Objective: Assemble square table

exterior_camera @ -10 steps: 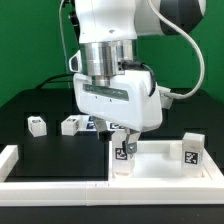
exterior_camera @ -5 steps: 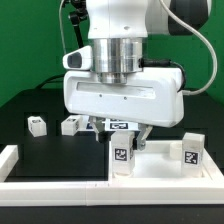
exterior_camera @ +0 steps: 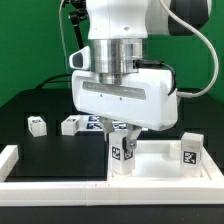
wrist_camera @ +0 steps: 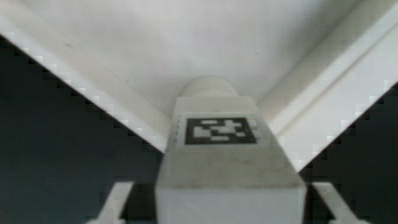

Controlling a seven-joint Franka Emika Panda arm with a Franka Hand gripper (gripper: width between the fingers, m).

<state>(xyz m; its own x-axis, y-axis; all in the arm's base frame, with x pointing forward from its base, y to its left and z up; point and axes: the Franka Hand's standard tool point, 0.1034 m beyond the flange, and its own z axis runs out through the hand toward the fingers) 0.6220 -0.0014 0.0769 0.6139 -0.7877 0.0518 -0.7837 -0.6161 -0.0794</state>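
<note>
Standing upright on the square panel (exterior_camera: 160, 160), one tagged leg (exterior_camera: 122, 155) sits between the fingers (exterior_camera: 123, 138), closed on it; two legs (exterior_camera: 70, 125) lie on the desk (exterior_camera: 55, 155).

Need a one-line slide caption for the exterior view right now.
Panda arm's pincer grips a tagged leg upright at the square panel corner; one leg stands there, two lie loose behind.

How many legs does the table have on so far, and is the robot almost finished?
One leg already stands upright on the square panel at the exterior view's right. The tool is at a second leg, upright at the panel's near corner; whether it is fixed in, I cannot tell. Two more legs lie loose on the black table. So roughly halfway.
</note>
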